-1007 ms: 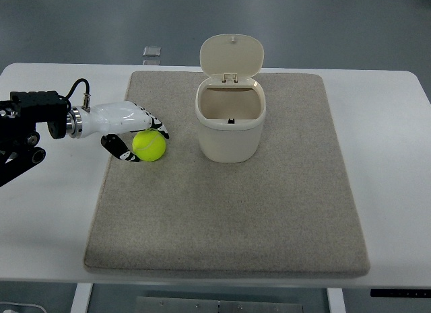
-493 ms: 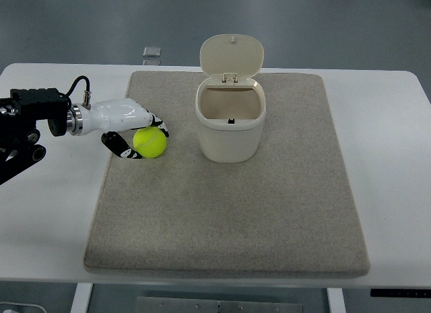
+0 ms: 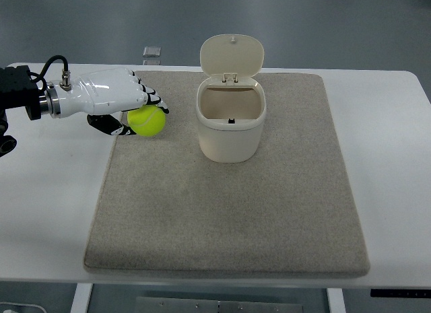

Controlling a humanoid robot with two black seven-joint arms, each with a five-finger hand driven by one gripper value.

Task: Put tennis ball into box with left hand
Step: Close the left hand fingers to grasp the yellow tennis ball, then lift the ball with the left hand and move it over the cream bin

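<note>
From the top view I see the box (image 3: pixel 230 124) upright on the grey mat (image 3: pixel 229 212), lid (image 3: pixel 231 55) flipped back, its inside bare apart from a small dark mark on the near wall. My left hand (image 3: pixel 111 101) has its fingers curled around the tennis ball (image 3: pixel 147 120), to the box's left. Since a second ago the hand and ball have risen and shifted toward the mat's far edge. Open mat lies between ball and box; the white table (image 3: pixel 390 192) rims it.

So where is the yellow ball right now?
In the top view, the tennis ball sits in the left hand at the mat's far-left part, left of the open box.
</note>
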